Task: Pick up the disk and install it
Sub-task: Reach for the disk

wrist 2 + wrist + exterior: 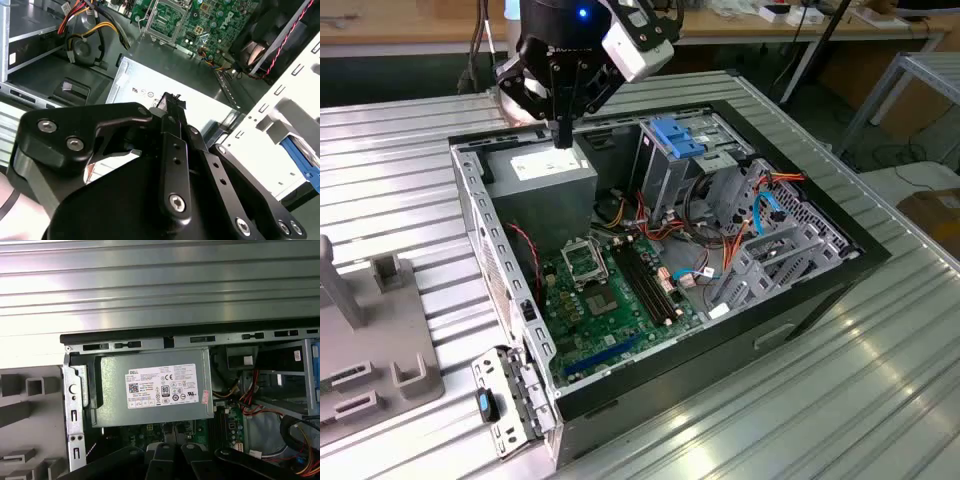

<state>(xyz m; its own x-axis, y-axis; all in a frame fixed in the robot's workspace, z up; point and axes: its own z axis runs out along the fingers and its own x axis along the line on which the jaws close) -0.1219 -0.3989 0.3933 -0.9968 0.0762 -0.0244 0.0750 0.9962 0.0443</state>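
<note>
A: Exterior view: gripper (563, 135) hangs just over the power supply (545, 175), jaws together, empty; the disk (670, 138), blue-railed, seems to sit at the drive cage (720, 138), well apart.
B: Risk?
A: Dropping here would strike the power supply; loose cables (710, 230) beside the cage could snag.
B: Second wrist view?
A: Fingers (172, 130) closed on nothing; can't grasp like that.
B: First wrist view?
A: Power supply's label (162, 386) straight below; same collision worry.

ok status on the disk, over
gripper shut, empty, above the power supply. disk not gripped, its blue rail showing beyond the case's perforated wall. that wall stands between them.
</note>
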